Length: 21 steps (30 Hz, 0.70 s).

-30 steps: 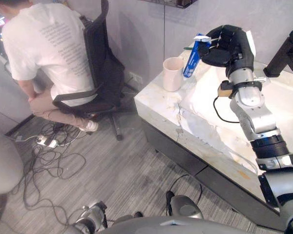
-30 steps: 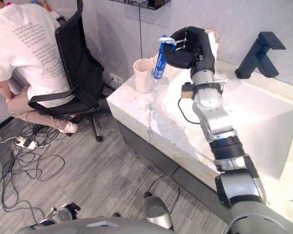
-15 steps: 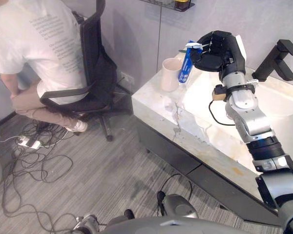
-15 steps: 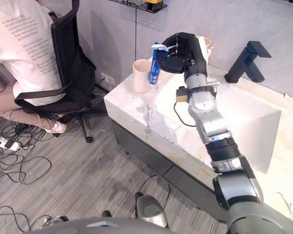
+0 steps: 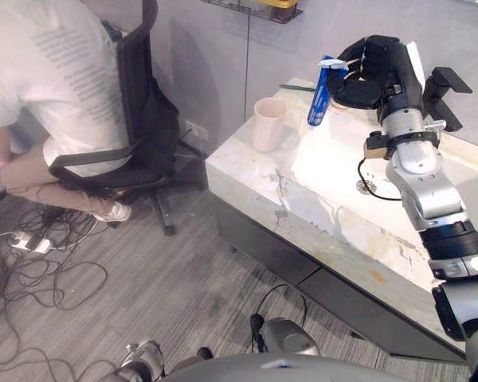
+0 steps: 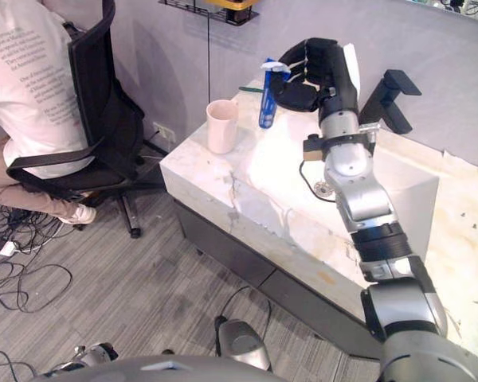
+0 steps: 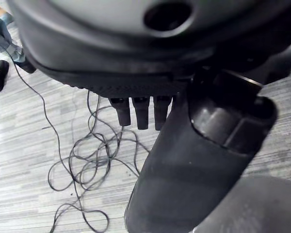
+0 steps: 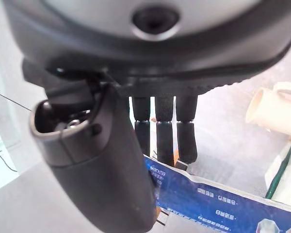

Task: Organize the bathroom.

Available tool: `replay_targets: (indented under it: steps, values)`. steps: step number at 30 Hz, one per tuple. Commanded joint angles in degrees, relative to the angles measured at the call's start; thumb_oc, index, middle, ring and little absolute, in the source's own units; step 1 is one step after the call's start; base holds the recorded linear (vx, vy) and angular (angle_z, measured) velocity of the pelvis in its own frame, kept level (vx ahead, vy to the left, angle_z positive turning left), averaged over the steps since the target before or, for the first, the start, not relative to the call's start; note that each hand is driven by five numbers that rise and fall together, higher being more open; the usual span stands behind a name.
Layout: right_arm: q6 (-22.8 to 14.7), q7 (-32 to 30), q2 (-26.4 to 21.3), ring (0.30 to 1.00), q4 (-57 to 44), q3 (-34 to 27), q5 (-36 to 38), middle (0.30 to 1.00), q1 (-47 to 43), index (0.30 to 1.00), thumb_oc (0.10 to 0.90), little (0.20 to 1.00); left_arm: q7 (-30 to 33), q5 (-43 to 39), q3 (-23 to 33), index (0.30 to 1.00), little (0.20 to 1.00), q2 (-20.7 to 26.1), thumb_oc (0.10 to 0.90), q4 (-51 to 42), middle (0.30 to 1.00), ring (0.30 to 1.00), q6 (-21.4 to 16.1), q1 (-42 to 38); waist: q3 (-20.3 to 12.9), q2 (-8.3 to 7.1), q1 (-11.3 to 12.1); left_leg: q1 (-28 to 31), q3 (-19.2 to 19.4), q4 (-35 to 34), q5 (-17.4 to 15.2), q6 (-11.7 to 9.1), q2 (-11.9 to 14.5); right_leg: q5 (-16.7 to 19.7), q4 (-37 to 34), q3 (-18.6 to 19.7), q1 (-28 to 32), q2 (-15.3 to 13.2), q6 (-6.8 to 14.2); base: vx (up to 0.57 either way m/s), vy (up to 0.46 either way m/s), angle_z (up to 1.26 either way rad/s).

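In the left eye view, the robot's right hand [image 5: 378, 70] is raised over the back of the pale marble sink counter [image 5: 263, 171], its dark fingers curled round a blue toothpaste tube with a white cap [image 5: 319, 93]. The tube hangs nearly upright, clear of the counter, just beside a cream ceramic cup [image 5: 268, 123] that stands near the counter's left corner. A black angular faucet [image 5: 442, 95] rises behind the hand. A person in a white T-shirt [image 5: 44, 72] sits on a black office chair [image 5: 143, 119], well apart from the counter.

The right eye view shows the same grip, with a green stick [image 6: 251, 89] lying behind the tube.

In the left wrist view, the left hand [image 7: 184, 160] hangs over the grey floor [image 7: 39, 160], fingers relaxed and holding nothing.

In the right wrist view, fingers [image 8: 165, 136] and thumb pinch the tube's blue body.
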Motion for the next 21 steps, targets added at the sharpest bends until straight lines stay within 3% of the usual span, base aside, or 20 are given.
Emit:
replay_targets:
  steps: [1,21]
  values:
    - [-11.7,-2.0,-1.9,0.3,-8.2,-9.2,0.6,0.3,-7.6,0.3,0.4,0.3,1.7,-0.8,0.0,0.9,0.9,5.2,0.8,2.6,0.9,0.9,2.4,1.8,-5.5,-2.71,0.0,3.3,0.4,3.1,-6.1,4.3,-2.1,12.9,-9.9,8.4,-2.2,-0.2,4.3,0.0,0.0,0.0]
    - [-13.3,-2.8,-2.2,0.3,-11.5,-10.2,6.3,0.3,-6.7,0.3,0.4,0.3,3.6,-4.9,1.2,0.9,0.9,4.4,0.8,3.1,0.9,0.9,2.1,3.7,-7.3,-3.58,0.9,4.0,1.6,1.5,-5.3,3.6,-1.6,12.7,-11.8,8.3,-0.7,-0.7,4.0,0.01,0.018,-0.02]
